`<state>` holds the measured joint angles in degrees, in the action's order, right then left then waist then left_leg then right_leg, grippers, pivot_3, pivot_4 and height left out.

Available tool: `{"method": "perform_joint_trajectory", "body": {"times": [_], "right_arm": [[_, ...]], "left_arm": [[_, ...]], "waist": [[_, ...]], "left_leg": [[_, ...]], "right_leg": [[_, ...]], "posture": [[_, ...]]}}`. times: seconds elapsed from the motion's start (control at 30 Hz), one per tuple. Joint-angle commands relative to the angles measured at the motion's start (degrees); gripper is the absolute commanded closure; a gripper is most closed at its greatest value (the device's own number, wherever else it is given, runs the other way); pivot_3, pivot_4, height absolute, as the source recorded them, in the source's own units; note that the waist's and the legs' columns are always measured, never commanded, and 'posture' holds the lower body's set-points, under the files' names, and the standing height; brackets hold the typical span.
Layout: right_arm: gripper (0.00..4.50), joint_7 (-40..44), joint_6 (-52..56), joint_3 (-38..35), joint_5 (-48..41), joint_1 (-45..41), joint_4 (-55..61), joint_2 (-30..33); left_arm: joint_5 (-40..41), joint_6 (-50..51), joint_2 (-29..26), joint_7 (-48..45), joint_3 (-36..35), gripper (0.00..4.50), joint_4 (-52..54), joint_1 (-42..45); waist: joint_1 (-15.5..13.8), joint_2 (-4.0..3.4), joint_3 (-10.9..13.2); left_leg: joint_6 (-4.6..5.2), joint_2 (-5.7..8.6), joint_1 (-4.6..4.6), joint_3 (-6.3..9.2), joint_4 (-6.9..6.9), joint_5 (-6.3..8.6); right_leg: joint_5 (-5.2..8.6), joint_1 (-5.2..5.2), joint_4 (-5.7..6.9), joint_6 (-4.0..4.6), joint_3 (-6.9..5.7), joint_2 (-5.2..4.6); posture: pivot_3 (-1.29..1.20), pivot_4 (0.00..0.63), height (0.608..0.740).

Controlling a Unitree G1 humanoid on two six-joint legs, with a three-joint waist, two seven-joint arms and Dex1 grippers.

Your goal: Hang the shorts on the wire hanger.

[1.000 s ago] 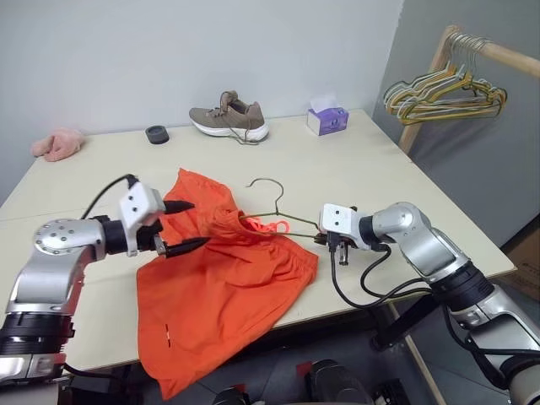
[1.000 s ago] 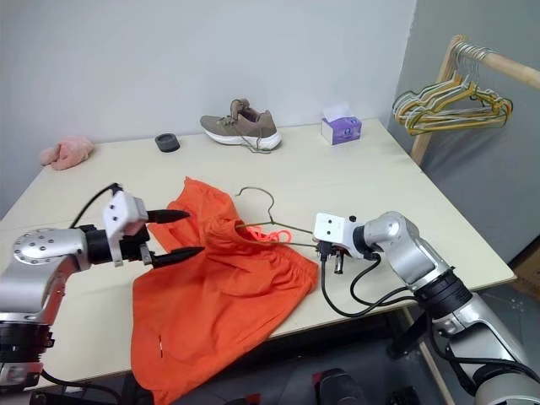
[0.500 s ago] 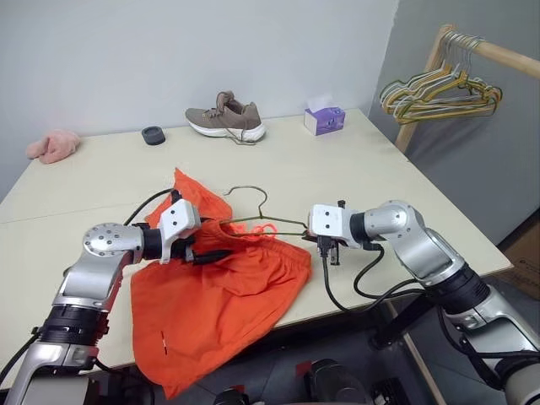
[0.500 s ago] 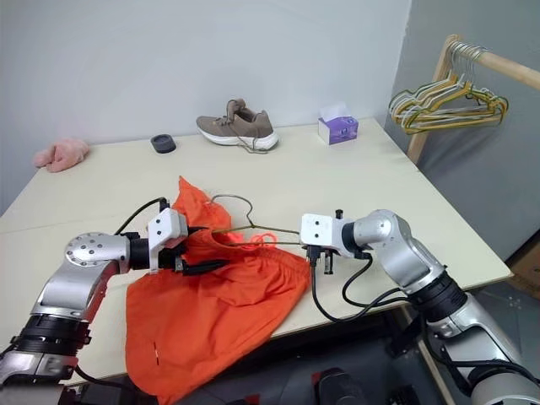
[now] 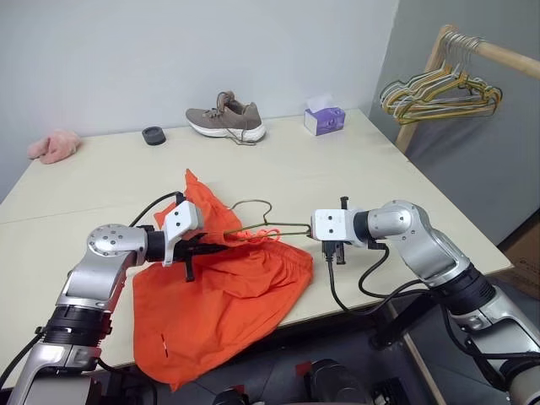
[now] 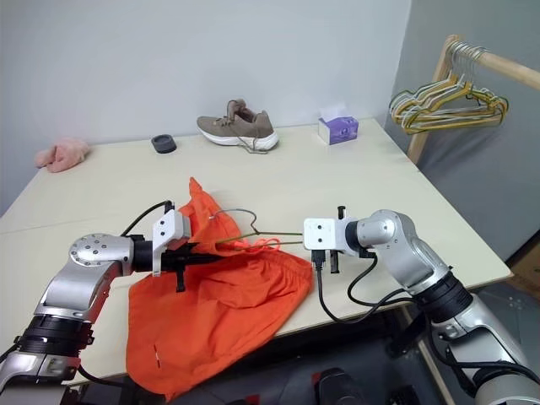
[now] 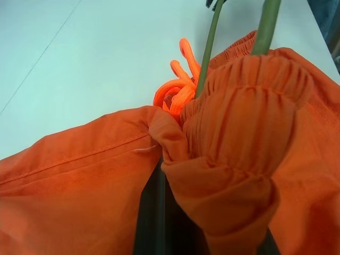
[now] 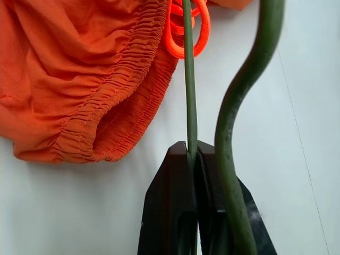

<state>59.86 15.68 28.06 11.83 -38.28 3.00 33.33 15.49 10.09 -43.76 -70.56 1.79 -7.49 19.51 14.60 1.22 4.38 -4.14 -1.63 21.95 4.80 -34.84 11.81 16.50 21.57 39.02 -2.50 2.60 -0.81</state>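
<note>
Low over the pale wooden table point(image 5: 354, 160), both arms reach inward toward each other from opposite sides. The left gripper point(image 5: 205, 245) points toward the middle of the table and slightly down, its two black fingers pinched on the gathered elastic waistband of the bright orange fabric shorts point(image 5: 228, 295); the left wrist view shows that bunched band folded over between them. The right gripper point(image 8: 194, 159) angles down and toward the left arm, its fingers clamped on one thin rod of the dark olive-brown wire hanger point(image 5: 257, 228). The hanger lies between the two grippers with its curved hook toward the far side of the table, and part of its frame is covered by the waistband. A pinkish-orange drawstring point(image 8: 183, 32) loops beside the wire. Most of the shorts lie on the table, with only the lower end over the near table edge.

Well apart at the far edge sit a brown sneaker point(image 5: 226, 118), a small black ring point(image 5: 153, 135), a purple tissue box point(image 5: 326, 119) and a pink plush thing point(image 5: 55, 144). A wooden rack point(image 5: 472, 51) beside the table carries a bunch of yellow, green and pale hangers point(image 5: 434, 93).
</note>
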Motion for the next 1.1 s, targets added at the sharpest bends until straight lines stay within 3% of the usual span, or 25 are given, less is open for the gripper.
{"method": "perform_joint_trajectory", "body": {"times": [0.03,0.27,0.4,0.5,0.6,0.7,0.83,1.1], "right_arm": [[3.76,1.12,-0.52,-3.15,-1.71,0.68,1.16,1.82],[1.38,0.6,8.62,-10.29,-5.57,6.99,2.41,7.91],[0.07,-0.21,33.57,-19.8,-19.36,14.78,13.61,4.25],[0.07,-5.15,43.91,-22.88,-23.09,18.94,19.61,-0.04],[0.07,-10.77,41.88,-22.92,-20.65,19.62,19.2,-1.1],[0.07,-11.2,43.14,-23.59,-23.44,19.87,19.9,-0.81],[0.07,-11.04,56.44,-26.66,-33.42,19.84,23.03,-5.3],[0.07,-19.93,62.39,-24.81,-36.1,18.91,19.6,-14.32]], "left_arm": [[0.9,-0.2,-0.68,1.62,-2.65,4.5,1.44,0.28],[2.46,1.47,-1.31,3.13,-4.3,4.5,2.26,-0.78],[5.18,4.66,-0.86,4.22,-6.0,4.5,3.81,-1.9],[6.15,6.71,-0.73,4.11,-6.69,4.5,5.08,-2.37],[5.74,6.65,-1.38,3.15,-6.33,4.5,5.63,-3.06],[5.87,7.01,-1.23,3.18,-6.48,4.5,5.87,-3.1],[6.34,7.82,-0.7,3.71,-6.56,4.5,5.94,-2.34],[6.32,8.42,0.33,4.18,-6.3,4.5,6.7,-2.07]], "waist": [[-0.1,0.0,0.0],[-0.34,0.02,-0.01],[-0.44,0.06,-0.06],[-0.16,0.07,-0.09],[0.35,-0.03,-0.11],[0.28,-0.01,-0.16],[0.2,0.0,-0.18],[0.14,0.0,-0.18]], "left_leg": [[0.0,0.0,0.0,0.0,0.0,0.0],[0.0,0.02,0.0,0.02,-0.02,0.0],[0.0,0.02,-0.06,0.04,-0.03,0.0],[0.0,-0.02,-0.06,0.14,-0.02,0.0],[0.0,-0.06,-0.16,0.09,-0.03,0.0],[0.0,-0.01,-0.15,0.02,-0.12,-0.01],[0.01,-0.02,-0.12,0.04,-0.09,-0.01],[0.01,-0.06,-0.04,0.03,-0.06,0.0]], "right_leg": [[0.0,-0.01,0.0,0.0,-0.01,0.0],[0.0,-0.06,-0.02,0.0,-0.03,-0.03],[0.0,-0.15,-0.02,0.0,-0.04,-0.02],[0.02,-0.13,0.02,0.04,-0.12,0.0],[-0.02,-0.14,0.1,-0.01,-0.03,0.08],[-0.08,-0.19,0.0,-0.1,0.01,0.01],[-0.08,-0.17,-0.01,-0.09,-0.01,0.03],[-0.04,-0.11,-0.02,-0.04,0.01,0.09]], "posture": [[-0.21,0.0,0.74],[-0.21,0.0,0.74],[-0.22,0.0,0.74],[-0.22,0.0,0.74],[-0.22,0.0,0.74],[-0.22,0.0,0.74],[-0.22,0.0,0.74],[-0.22,0.0,0.74]]}}
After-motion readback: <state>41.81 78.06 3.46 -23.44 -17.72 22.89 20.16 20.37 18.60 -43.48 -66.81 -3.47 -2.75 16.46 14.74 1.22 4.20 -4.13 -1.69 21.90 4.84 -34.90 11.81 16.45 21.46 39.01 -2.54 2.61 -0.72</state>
